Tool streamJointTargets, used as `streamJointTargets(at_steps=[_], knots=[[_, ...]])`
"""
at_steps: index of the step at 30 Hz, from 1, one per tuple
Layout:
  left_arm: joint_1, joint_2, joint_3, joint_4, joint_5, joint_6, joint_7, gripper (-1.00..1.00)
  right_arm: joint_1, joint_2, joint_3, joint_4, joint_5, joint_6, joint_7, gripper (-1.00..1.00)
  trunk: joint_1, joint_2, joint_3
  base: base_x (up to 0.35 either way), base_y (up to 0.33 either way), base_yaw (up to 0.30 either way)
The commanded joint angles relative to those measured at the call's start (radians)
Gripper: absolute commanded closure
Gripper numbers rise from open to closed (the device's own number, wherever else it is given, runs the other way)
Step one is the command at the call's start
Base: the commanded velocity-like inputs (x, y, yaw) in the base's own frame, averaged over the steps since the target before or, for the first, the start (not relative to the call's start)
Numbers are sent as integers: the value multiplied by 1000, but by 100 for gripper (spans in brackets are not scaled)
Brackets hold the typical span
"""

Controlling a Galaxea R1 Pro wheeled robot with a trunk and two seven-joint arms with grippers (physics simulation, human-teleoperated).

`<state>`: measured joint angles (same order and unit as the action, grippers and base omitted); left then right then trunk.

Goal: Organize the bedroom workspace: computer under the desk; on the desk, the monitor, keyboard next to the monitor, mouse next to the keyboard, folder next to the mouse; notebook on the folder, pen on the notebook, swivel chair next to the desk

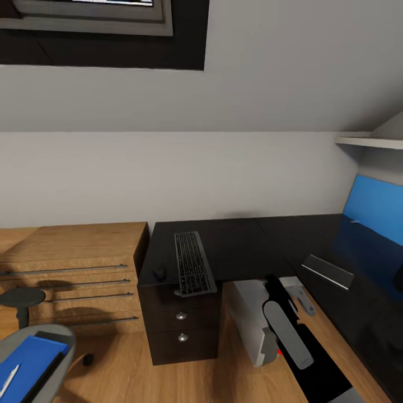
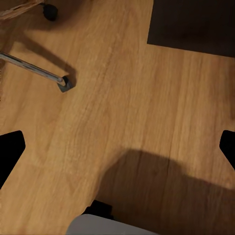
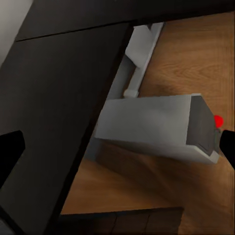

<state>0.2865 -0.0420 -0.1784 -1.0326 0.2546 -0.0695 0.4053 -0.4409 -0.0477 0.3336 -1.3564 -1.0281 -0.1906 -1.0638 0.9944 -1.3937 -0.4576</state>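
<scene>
The black L-shaped desk (image 1: 240, 246) fills the corner. A grey keyboard (image 1: 193, 263) lies on it, overhanging the front edge, with a dark mouse (image 1: 160, 273) just left of it. A flat blue panel (image 1: 374, 210) stands at the right against the wall. The grey computer tower (image 1: 251, 323) (image 3: 152, 125) sits on the floor under the desk. On the swivel chair (image 1: 53, 334) at lower left lies a blue folder (image 1: 28, 366) with a white pen (image 1: 8, 382) on it. My right arm (image 1: 288, 333) reaches toward the tower, its gripper (image 3: 117, 152) open. My left gripper (image 2: 117, 152) is open over bare floor.
A wooden dresser (image 1: 73, 268) stands left of the desk's black drawer unit (image 1: 179, 327). A chair leg with a caster (image 2: 63, 83) crosses the wooden floor (image 2: 147, 98). A window (image 1: 101, 28) is high on the wall, a shelf (image 1: 369, 141) at right.
</scene>
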Motion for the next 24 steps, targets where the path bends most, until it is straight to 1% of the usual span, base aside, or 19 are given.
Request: streamJointTargets(at_steps=[1,2,3,4,6,7,9,10,15,18,24], knots=[[0,1,-3,-1,11,-6,5,-100,12,-1,2,-30,-5,-10,-31,-100,-4,7,2,0,0,0],[0,1,-3,0,11,-6,5,-100,16,-1,2,-40,-4,-10,-41,-100,-8,14,6,0,0,0],[-1,1,-3,0,11,-6,6,-100,28,-2,1,-68,-3,-9,-69,-100,-12,21,9,0,0,0],[-1,1,-3,-1,11,-6,6,-100,29,-3,1,-70,-3,-9,-72,-100,-15,28,12,0,0,0],[-1,1,-3,0,11,-6,6,-100,32,-15,-1,-76,-3,-8,-77,-100,-23,42,18,0,0,0],[0,1,-3,0,11,-6,6,-100,32,-29,-1,-78,-5,-8,-78,-100,-27,49,21,0,0,0],[0,1,-3,0,11,-6,6,-100,33,-46,0,-79,-8,-8,-77,-100,-35,63,27,0,0,0],[-1,1,-3,0,11,-6,6,-100,34,-59,0,-81,-12,-8,-76,-100,-38,70,31,0,0,0],[-1,1,-3,-1,11,-6,6,-100,34,-75,-1,-81,-20,-11,-74,-100,-58,105,46,0,0,0],[0,1,-3,-1,10,-6,6,-100,34,-83,1,-79,-22,-15,-40,-100,-69,126,56,0,0,0],[0,1,-3,-1,10,-6,6,-100,34,-85,0,-56,-21,-13,21,-100,-92,168,74,0,0,0]])
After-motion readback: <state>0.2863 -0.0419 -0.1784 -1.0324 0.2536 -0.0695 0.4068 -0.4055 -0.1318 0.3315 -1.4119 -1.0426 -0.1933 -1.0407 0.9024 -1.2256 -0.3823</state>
